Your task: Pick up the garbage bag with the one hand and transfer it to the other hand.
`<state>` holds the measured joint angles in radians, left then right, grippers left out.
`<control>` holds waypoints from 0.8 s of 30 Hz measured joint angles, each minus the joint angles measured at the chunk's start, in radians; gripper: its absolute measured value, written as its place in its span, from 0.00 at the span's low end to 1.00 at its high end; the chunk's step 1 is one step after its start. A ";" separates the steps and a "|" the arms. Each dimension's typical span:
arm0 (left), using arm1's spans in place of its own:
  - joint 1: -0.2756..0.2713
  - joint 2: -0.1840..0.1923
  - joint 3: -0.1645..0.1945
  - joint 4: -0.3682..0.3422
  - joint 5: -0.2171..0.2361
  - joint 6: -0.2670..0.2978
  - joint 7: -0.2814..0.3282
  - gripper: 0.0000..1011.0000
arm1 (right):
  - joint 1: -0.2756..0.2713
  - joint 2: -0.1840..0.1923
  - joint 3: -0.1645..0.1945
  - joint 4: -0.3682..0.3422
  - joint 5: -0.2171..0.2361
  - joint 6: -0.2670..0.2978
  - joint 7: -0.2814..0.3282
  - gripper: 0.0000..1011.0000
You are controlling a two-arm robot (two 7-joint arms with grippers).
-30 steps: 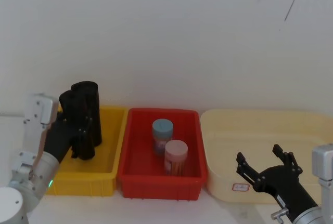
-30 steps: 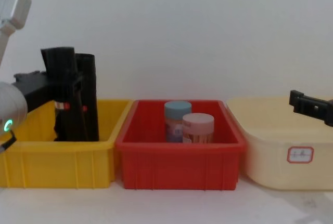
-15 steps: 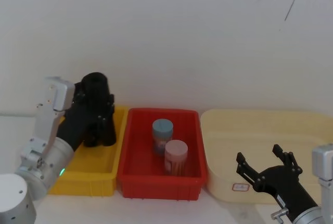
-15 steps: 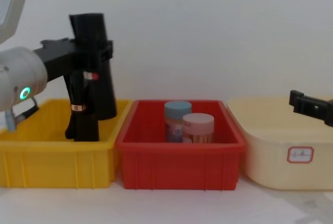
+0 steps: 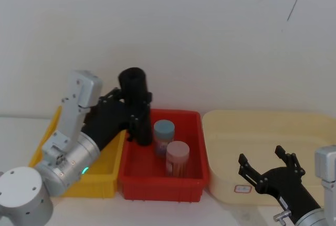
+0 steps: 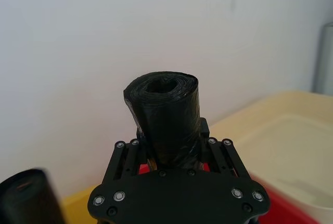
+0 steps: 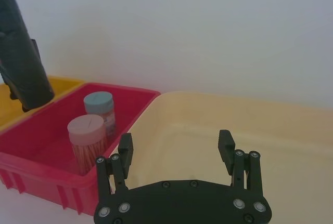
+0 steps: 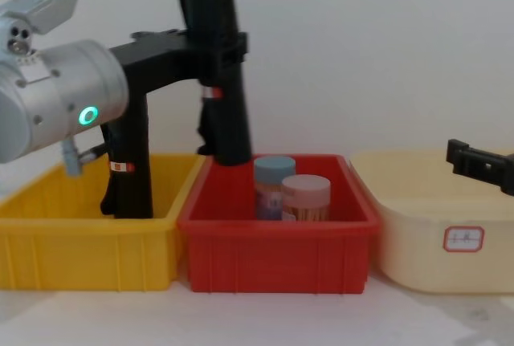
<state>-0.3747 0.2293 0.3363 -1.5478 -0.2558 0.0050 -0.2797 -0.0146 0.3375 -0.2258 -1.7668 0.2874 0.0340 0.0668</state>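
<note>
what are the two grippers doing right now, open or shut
Left gripper: shut on the garbage bag, held above the red bin's left edge.
Right gripper: open, empty, over the cream tub.

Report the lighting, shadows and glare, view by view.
Head view: soft, even light; the garbage bag casts no hard shadow on the wall. Chest view: the green ring behind the left gripper glows; faint shadow under the red bin. Right wrist view: no glare on the open right gripper.
</note>
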 joint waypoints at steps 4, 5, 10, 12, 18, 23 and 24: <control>-0.013 -0.007 0.023 -0.001 -0.021 -0.003 -0.047 0.51 | 0.000 0.000 0.000 0.000 0.000 0.000 0.000 0.99; -0.016 -0.009 0.027 0.000 -0.024 -0.004 -0.054 0.51 | 0.000 0.000 0.000 0.000 0.000 0.000 0.000 0.99; -0.033 -0.020 0.052 0.010 -0.046 -0.010 -0.100 0.51 | 0.000 0.000 0.000 0.000 0.000 0.000 0.000 0.99; -0.042 -0.026 0.064 0.017 -0.058 -0.014 -0.122 0.51 | 0.000 0.000 0.000 0.000 0.000 0.000 0.000 0.99; -0.071 -0.050 0.098 0.051 -0.093 -0.030 -0.189 0.51 | 0.000 0.000 0.000 0.000 0.000 0.000 0.000 0.99; -0.094 -0.071 0.122 0.084 -0.118 -0.046 -0.236 0.51 | 0.000 0.000 0.000 0.000 0.000 0.000 0.000 0.99; -0.100 -0.076 0.128 0.093 -0.125 -0.051 -0.249 0.51 | 0.000 0.000 0.000 0.000 0.000 0.000 0.000 0.99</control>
<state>-0.4751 0.1530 0.4638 -1.4553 -0.3812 -0.0461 -0.5284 -0.0146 0.3374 -0.2258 -1.7668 0.2874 0.0341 0.0668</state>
